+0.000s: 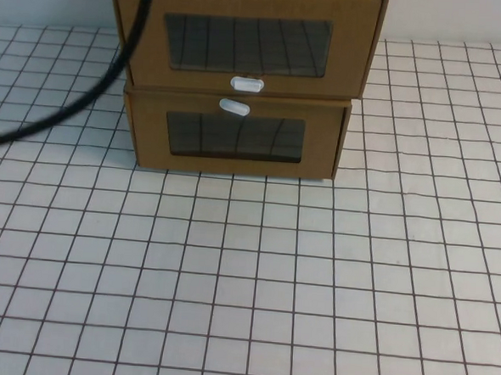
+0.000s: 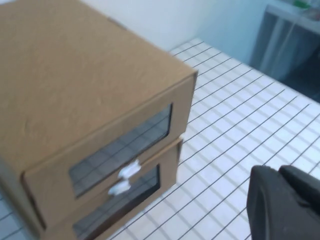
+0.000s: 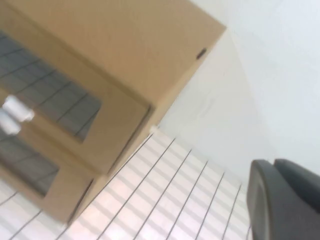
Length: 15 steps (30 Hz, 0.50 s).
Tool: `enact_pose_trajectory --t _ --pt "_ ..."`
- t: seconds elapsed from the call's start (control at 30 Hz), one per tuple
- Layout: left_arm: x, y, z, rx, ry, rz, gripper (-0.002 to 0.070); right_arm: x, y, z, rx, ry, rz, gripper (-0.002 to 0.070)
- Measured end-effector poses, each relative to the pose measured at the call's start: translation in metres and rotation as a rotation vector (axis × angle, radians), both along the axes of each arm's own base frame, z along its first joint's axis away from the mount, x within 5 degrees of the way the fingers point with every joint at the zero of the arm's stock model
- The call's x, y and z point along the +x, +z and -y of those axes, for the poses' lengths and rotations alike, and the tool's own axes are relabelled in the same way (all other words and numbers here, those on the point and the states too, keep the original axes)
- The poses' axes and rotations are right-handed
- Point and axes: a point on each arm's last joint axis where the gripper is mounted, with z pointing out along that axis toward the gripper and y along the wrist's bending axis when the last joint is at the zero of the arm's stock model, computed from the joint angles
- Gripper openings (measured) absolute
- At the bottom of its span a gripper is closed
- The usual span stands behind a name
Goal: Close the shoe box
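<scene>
Shoe box (image 1: 246, 43) stacked on lower box (image 1: 235, 135), tabletop (image 1: 245, 281). Left gripper (image 2: 285, 205) and right gripper (image 3: 285, 200) beside boxes; finger state unclear.

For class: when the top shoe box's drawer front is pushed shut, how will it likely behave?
The shoe box is cardboard, so it probably flexes. It sits stacked on the lower box, so it may slide rather than tip. The left claw and right claw are off it.

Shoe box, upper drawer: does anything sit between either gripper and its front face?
Nothing visible does. The shoe box sits atop the lower box, its front facing bare gridded table. The left gripper and right gripper show only at their wrist views' edges.
</scene>
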Motion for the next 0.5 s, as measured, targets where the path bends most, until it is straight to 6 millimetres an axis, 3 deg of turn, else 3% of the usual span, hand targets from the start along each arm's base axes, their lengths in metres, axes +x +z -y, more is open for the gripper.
enact_pose_trajectory --t 0.17,0.5 --pt "-0.047 -0.031 -0.011 0.013 0.11 0.058 -0.0004 -0.042 -0.038 0.021 0.043 0.013 -0.012 -0.0014" --pt "-0.122 -0.123 -0.026 -0.019 0.242 0.111 -0.0004 -0.106 -0.115 0.05 0.251 0.001 -0.042 -0.0014"
